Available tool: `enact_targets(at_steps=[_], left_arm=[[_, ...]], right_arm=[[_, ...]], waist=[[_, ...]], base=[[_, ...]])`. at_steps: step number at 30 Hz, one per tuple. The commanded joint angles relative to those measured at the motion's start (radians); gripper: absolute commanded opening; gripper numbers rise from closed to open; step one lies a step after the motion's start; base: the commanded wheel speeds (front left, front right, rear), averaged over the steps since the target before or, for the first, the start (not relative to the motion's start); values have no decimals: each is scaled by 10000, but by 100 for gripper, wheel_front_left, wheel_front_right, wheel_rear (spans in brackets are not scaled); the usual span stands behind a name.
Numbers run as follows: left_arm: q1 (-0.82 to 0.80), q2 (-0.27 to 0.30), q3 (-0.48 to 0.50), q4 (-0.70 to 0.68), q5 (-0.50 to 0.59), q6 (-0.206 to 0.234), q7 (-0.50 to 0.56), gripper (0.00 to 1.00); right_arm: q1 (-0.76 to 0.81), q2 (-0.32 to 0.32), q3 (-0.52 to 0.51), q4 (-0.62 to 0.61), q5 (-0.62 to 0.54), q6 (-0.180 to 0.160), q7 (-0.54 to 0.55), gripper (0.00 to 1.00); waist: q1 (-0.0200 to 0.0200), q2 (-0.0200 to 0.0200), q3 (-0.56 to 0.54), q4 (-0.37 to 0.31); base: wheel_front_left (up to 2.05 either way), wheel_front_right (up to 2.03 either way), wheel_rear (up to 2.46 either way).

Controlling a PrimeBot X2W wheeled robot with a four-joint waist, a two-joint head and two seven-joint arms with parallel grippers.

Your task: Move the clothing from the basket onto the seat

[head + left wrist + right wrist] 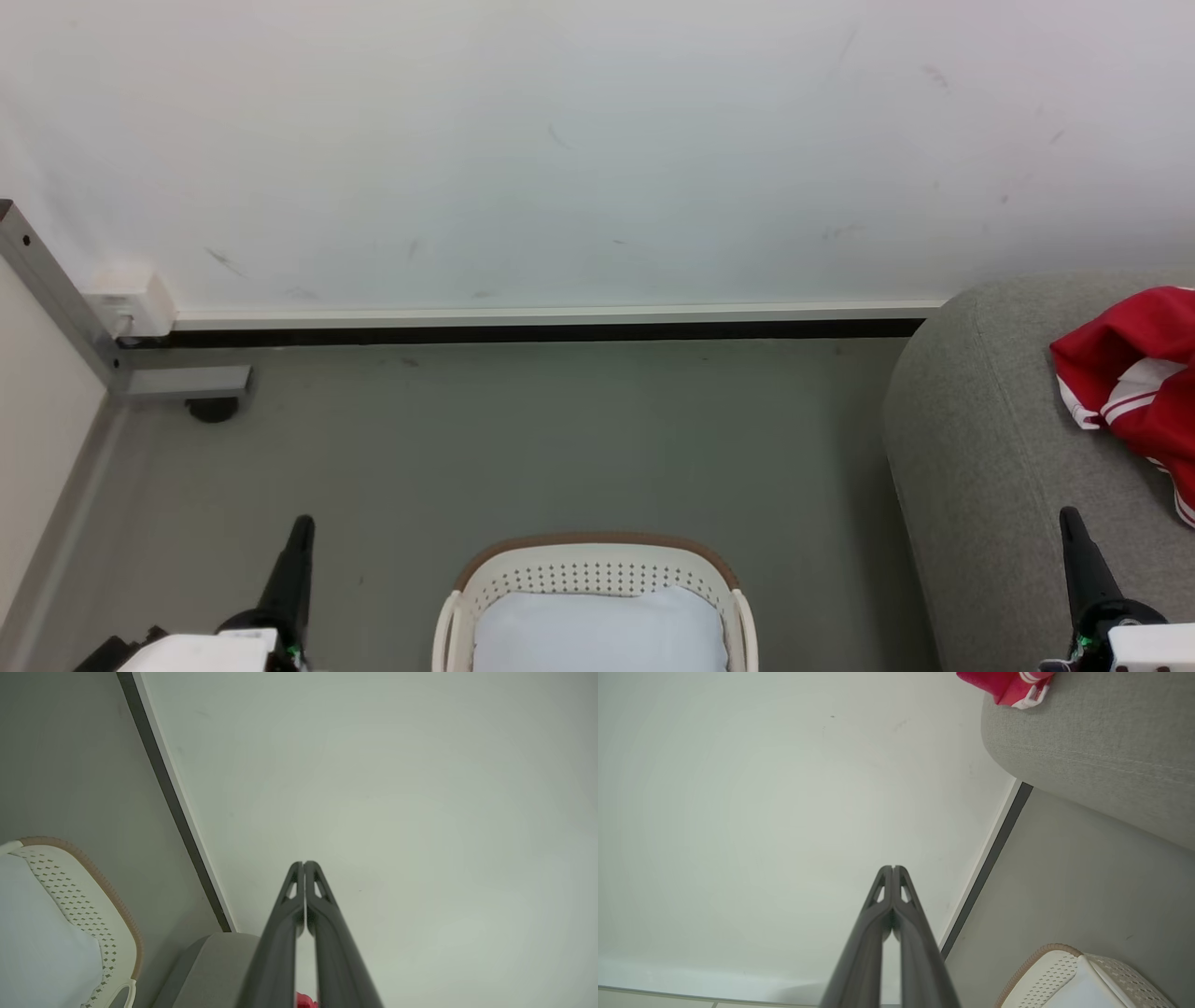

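Note:
The red clothing [1134, 373] lies crumpled on the grey seat [990, 448] at the right edge of the head view, its white stripes showing; the right wrist view has a corner of it [1004, 683] on the sofa [1101, 742]. The cream basket [597, 569] with its tan rim stands at the bottom middle, holding a pale bluish-white cloth [597, 630]. My left gripper [301, 527] sits low at the left of the basket, shut and empty, fingertips together [303, 864]. My right gripper [1069, 518] rises at the lower right over the sofa front, also shut and empty [893, 868].
A white wall with a pale and dark skirting strip [551, 322] runs across behind the grey floor [523, 439]. At the far left stand a metal frame leg with a foot [210, 406] and a white socket box [131, 303].

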Motion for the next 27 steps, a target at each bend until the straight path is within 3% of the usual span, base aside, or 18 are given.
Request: enact_targets(at_steps=[1, 18, 27], left_arm=[[-150, 69, 70, -6, -276, -80, 63, 0], [-302, 73, 245, 33, -1396, -202, 376, 0], [-297, 72, 234, 30, -1371, -191, 369, 0]], right_arm=[[-136, -15, -46, -79, 212, -21, 70, 0], [-243, -5, -119, -136, 1400, -23, 374, 0], [-237, -5, -115, -127, 1351, -23, 368, 0]], waist=[[0, 0, 2, 6], [0, 0, 38, 76], [0, 0, 38, 76]], base=[[0, 0, 0], [0, 0, 0], [0, 0, 0]])
